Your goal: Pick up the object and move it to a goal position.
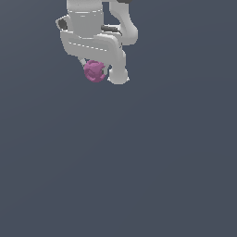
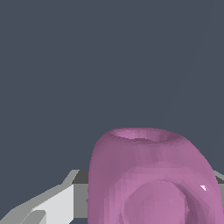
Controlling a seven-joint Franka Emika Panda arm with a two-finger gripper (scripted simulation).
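The object (image 1: 94, 71) is a small magenta-pink lumpy ball at the top of the exterior view, under the white arm. My gripper (image 1: 100, 73) sits around it, with one white finger (image 1: 118, 76) on its exterior-view right side and the other mostly hidden behind it. In the wrist view the object (image 2: 151, 175) fills the space between the fingers, and one white finger (image 2: 52, 205) presses against its side. The gripper is shut on the object. Whether the ball is off the ground I cannot tell.
A plain dark grey-blue floor (image 1: 139, 162) fills both views. No other objects, containers, edges or goal marker show.
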